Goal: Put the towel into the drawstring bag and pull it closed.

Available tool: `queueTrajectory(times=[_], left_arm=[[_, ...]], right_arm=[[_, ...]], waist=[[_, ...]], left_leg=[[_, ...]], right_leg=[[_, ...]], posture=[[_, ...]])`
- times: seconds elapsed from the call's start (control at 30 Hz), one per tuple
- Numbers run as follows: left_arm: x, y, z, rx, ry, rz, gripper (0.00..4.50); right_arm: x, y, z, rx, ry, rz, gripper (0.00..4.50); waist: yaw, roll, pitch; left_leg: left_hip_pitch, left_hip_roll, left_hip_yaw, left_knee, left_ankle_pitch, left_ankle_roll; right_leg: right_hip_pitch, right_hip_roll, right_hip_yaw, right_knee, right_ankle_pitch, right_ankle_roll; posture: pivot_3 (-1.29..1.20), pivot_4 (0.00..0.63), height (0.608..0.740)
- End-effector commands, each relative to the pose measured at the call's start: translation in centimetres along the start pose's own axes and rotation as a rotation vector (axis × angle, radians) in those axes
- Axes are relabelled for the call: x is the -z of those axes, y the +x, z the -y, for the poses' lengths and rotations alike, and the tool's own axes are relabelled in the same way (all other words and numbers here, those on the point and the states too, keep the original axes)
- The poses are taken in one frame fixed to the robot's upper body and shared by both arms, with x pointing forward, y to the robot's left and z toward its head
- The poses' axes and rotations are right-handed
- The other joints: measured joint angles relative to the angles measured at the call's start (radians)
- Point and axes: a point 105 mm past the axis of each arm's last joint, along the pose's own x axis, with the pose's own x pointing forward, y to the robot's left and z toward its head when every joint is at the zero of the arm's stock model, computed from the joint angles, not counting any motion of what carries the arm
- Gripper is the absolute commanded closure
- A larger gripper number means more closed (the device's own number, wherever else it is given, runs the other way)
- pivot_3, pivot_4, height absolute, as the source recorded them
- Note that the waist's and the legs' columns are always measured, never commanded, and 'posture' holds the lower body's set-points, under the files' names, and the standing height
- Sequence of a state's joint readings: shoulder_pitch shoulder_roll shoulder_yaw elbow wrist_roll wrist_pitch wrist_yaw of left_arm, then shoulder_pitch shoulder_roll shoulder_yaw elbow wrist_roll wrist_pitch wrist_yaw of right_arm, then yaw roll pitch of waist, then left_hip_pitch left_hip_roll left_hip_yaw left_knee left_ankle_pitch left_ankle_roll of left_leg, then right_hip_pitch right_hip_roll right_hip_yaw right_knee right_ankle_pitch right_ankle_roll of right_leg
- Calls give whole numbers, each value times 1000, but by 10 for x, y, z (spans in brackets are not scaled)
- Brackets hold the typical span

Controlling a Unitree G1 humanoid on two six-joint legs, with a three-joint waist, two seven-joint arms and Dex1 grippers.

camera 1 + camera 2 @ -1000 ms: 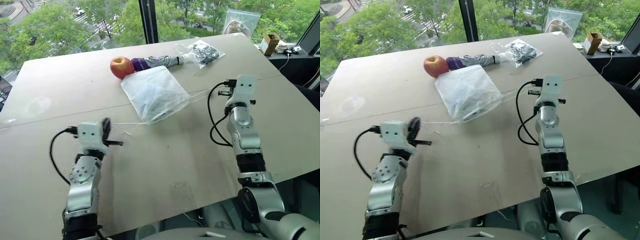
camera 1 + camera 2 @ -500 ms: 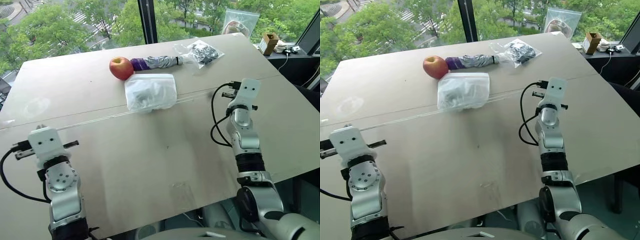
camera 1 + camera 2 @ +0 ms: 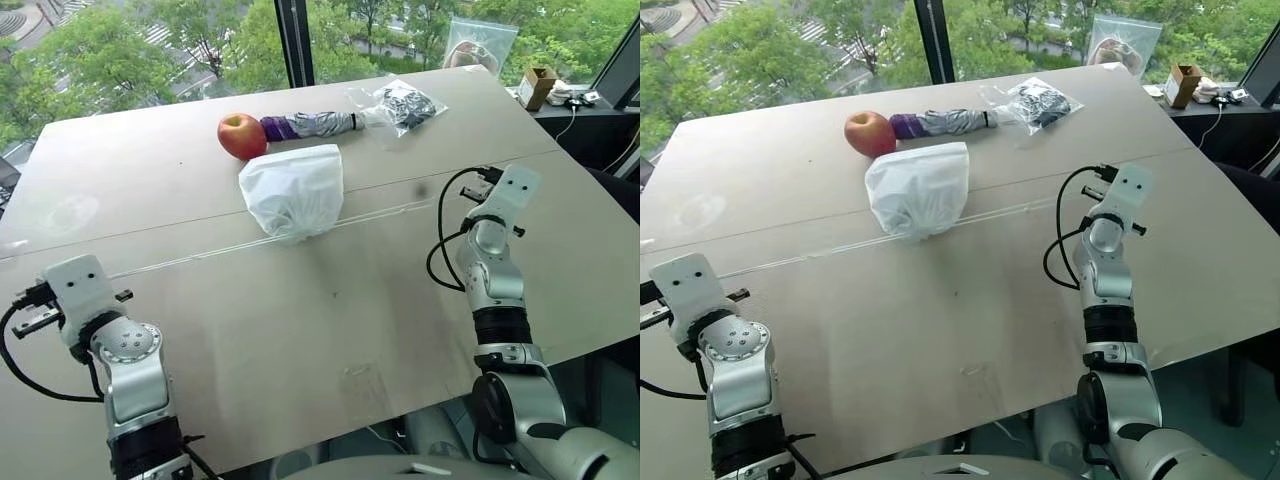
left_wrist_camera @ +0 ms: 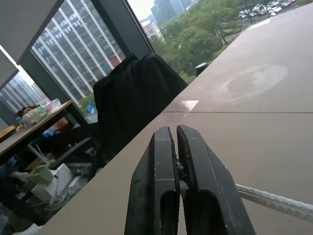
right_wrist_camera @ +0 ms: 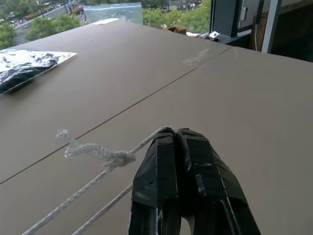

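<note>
**Both grippers clamped on the bag's cords**

The drawstring bag (image 3: 292, 190) sits bunched up in the upper middle of the head view, on the table (image 3: 330, 330), just below the apple (image 3: 242, 136). Thin white cords (image 3: 200, 256) stretch from it toward both sides of the frame. The left gripper (image 4: 177, 161), at the lower left, has its fingers pinched together on a cord. The right gripper (image 5: 177, 147), at the middle right, is likewise clenched on a knotted cord (image 5: 100, 155). The towel cannot be made out. A folded umbrella (image 3: 312, 125) and a clear plastic bag (image 3: 402, 104) lie beyond the apple.
</note>
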State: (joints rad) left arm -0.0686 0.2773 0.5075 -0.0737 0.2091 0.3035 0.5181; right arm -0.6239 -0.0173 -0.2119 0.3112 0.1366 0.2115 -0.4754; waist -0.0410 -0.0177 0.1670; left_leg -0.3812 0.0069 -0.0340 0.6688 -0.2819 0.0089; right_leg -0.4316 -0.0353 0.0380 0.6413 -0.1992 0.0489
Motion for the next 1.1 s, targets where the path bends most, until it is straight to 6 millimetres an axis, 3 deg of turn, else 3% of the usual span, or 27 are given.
queueTrajectory(times=[0.03, 0.07, 0.1, 0.17, 0.3, 0.37, 0.47, 0.63, 0.73, 0.93, 1.1], left_arm=[[-4, 13, -18, -16, -3, 48, 4471], [-9, 11, -2, 86, -55, 67, 4471], [-13, 9, 10, 165, -84, 80, 3869], [-20, -2, 40, 376, -177, 90, 3425], [-41, -29, 74, 725, -346, 136, 1641], [-60, -52, 85, 961, -432, 201, 1077], [-71, -71, 90, 1164, -422, 244, 16], [-75, -101, 93, 1426, -422, 219, 0], [-67, -124, 90, 1560, -375, 167, 0], [-46, -148, 76, 1642, -268, 93, 0], [-39, -156, 70, 1654, -224, 86, 0]], right_arm=[[-37, 14, 35, 48, -12, 133, 4500], [-38, 13, 22, -47, -28, 140, 4500], [-40, 12, 14, -114, -56, 148, 4500], [-38, 11, 8, -236, -159, 144, 4500], [-20, 4, -4, -543, -161, 12, 4500], [-14, -23, -18, -844, -191, -51, 4500], [-10, -63, -17, -1147, -182, -165, 3639], [7, -104, 12, -1396, -216, -420, 1264], [8, -98, 30, -1366, -269, -417, 54], [12, -78, 56, -1346, -376, -331, 54], [14, -72, 64, -1402, -416, -265, 54]], waist=[[1, 0, 0], [3, 0, 0], [4, 0, 0], [5, 0, 0], [-2, 0, 0], [-2, 0, 0], [0, 0, 1], [1, 0, 1], [1, -1, 1], [3, -1, 2], [5, -2, 2]], left_leg=[[0, 0, 0, 0, 0, 0], [0, 0, 0, 0, 0, 0], [-1, 0, 0, 0, 0, 0], [-1, -1, 0, 0, 0, 0], [-1, -1, 2, 0, 0, 0], [0, 0, 3, 0, 0, 0], [-1, 1, 4, 0, 0, 0], [0, 1, 2, 0, 0, 1], [0, 1, 3, 1, 0, 1], [1, 2, 6, 1, 0, 1], [1, 2, 7, 1, 0, 1]], right_leg=[[0, 0, 0, 0, 0, 0], [0, 0, 0, 0, 0, 0], [0, 0, 0, -1, 0, 0], [0, -1, 0, -1, 0, 0], [1, -1, 0, -2, 0, 0], [1, 1, 1, -1, 0, 0], [1, 1, -1, -2, 0, 0], [3, 1, -1, -5, 0, 0], [5, 2, 0, -8, -1, 1], [5, 3, 1, -7, -1, 1], [5, 3, 1, -8, -1, 0]], posture=[[0, 150, 740], [0, 150, 740], [0, 150, 740], [0, 150, 740], [0, 150, 740], [0, 150, 740], [0, 150, 740], [0, 150, 740], [0, 150, 740], [0, 150, 740], [0, 150, 740]])
